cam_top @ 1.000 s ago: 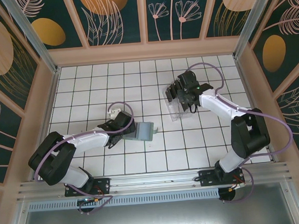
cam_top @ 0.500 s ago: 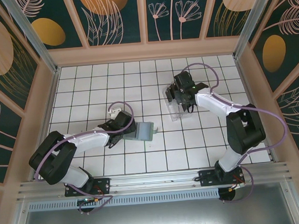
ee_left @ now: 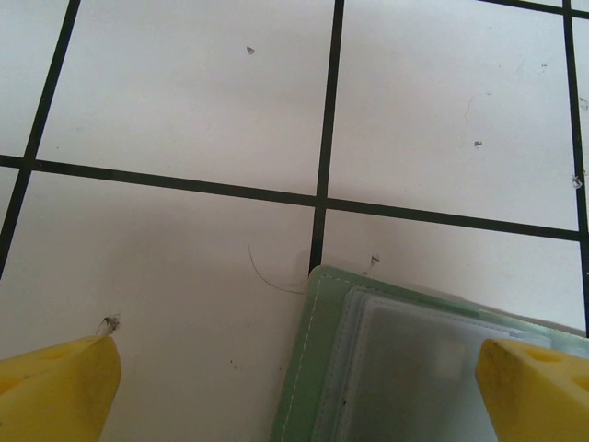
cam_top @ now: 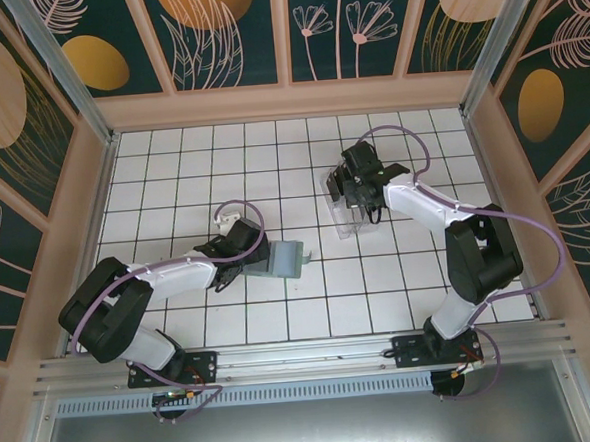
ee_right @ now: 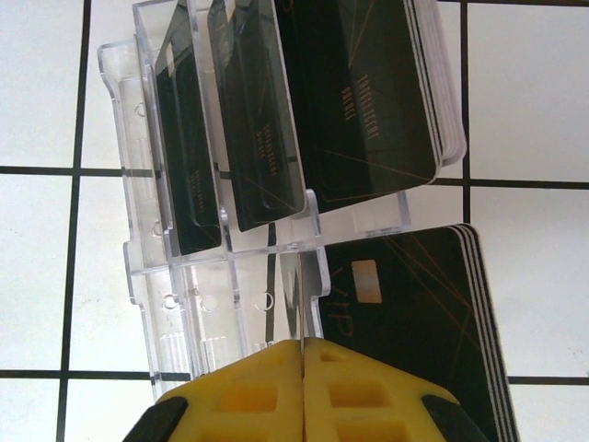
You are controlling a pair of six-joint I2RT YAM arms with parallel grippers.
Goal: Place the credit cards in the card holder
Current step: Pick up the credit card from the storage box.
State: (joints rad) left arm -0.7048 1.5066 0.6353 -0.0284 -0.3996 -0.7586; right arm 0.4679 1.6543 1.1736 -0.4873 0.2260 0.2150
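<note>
Top view: left claw (cam_top: 260,255) at green holder (cam_top: 289,258), frame centre; right claw (cam_top: 353,189) over clear tray (cam_top: 343,218).
Left wrist: claw (ee_left: 294,387) wide, straddling the holder's corner, probably to steady it.
Right wrist: claw (ee_right: 302,368) shut beside black cards (ee_right: 359,101); grip unclear.

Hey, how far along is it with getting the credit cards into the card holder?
Nothing looks done: the card holder shows no card in its visible pocket. In hand: the right hand is shut at the clear tray, seemingly on a thin edge; the left hand stands open around the holder's corner. To do: the credit cards standing in the tray and the stack lying by it.
</note>
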